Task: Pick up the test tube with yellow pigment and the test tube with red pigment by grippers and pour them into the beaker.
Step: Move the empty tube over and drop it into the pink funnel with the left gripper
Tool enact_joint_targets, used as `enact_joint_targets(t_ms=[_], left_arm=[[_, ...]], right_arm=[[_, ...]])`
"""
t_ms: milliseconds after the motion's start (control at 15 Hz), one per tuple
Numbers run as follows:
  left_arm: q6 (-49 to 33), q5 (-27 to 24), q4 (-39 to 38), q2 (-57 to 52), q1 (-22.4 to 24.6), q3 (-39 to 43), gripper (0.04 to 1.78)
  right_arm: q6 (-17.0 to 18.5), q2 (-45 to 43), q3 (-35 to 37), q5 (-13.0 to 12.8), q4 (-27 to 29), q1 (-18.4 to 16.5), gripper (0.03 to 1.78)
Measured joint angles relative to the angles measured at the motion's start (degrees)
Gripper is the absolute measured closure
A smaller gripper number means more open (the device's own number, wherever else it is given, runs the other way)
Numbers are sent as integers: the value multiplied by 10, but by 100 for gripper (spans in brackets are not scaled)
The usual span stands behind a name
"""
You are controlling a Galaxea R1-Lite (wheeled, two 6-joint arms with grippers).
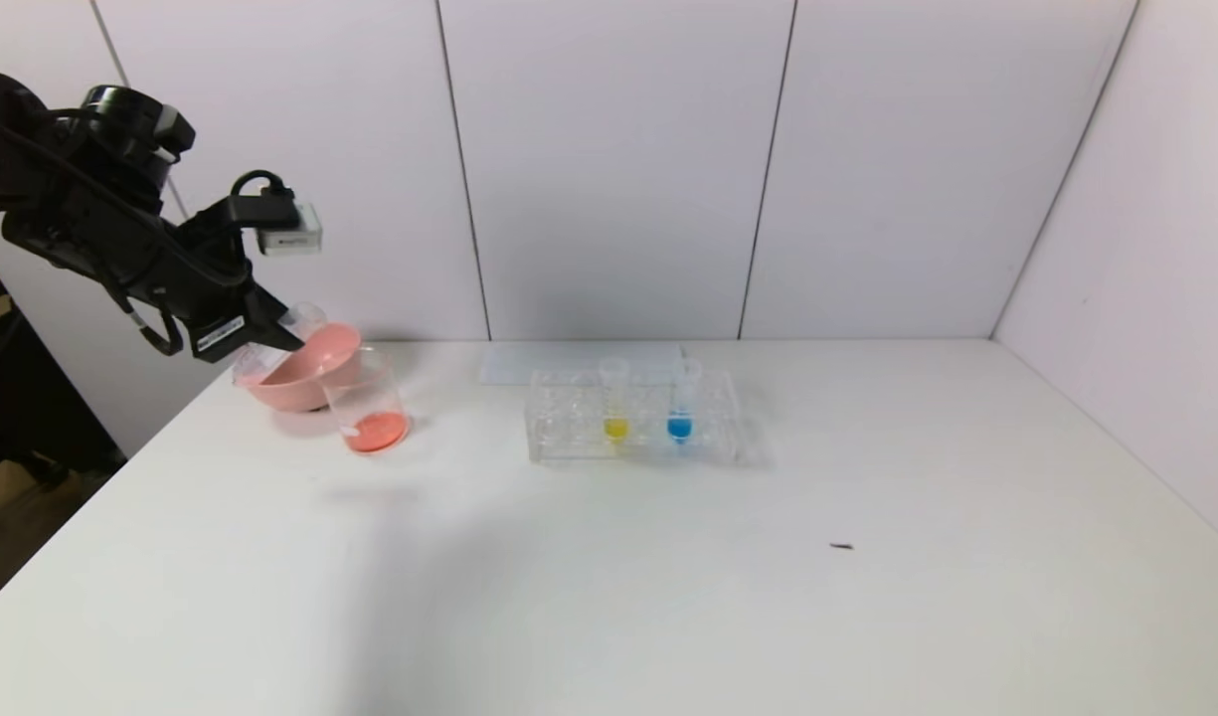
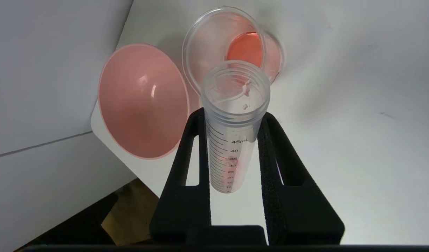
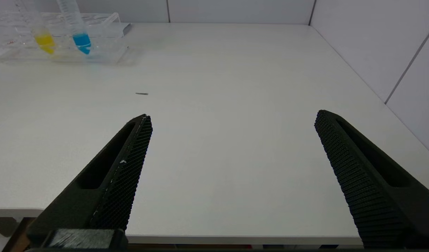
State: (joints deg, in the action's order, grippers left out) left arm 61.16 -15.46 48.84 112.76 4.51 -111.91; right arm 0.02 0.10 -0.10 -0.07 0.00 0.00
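My left gripper [image 1: 275,338] is raised at the table's far left and is shut on the red-pigment test tube [image 2: 232,140]. The tube is tilted, its mouth toward the beaker [image 2: 203,45]. Only a pink-red film shows inside it. The beaker [image 1: 370,403] stands in front of the pink bowl and holds red-orange liquid at its bottom. The yellow-pigment test tube [image 1: 615,403] stands upright in the clear rack [image 1: 569,438]; it also shows in the right wrist view [image 3: 42,35]. My right gripper [image 3: 232,119] is open and empty above the table's front edge; it is out of the head view.
A pink bowl [image 1: 300,373] sits just behind the beaker; it also shows in the left wrist view [image 2: 142,101]. A blue-liquid tube [image 1: 681,403] stands next to the yellow one. A small dark speck [image 1: 841,546] lies on the white table. Walls close the back and right.
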Motion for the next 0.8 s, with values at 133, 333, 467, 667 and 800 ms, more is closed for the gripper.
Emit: enact_joint_targets(t_ms=[133, 333, 467, 667, 800], left_arm=[[-17, -30, -3, -3, 8, 1, 139], [-38, -59, -5, -5, 21, 2, 139], [-61, -80, -7, -8, 31, 2, 139], [-99, -99, -7, -11, 39, 1, 139], [-122, -125, -7, -12, 44, 1, 139]], right_arm=[[0, 0, 0, 0, 0, 0, 11], [0, 0, 0, 0, 0, 0, 11], [0, 0, 0, 0, 0, 0, 11], [0, 0, 0, 0, 0, 0, 11], [0, 0, 0, 0, 0, 0, 11]])
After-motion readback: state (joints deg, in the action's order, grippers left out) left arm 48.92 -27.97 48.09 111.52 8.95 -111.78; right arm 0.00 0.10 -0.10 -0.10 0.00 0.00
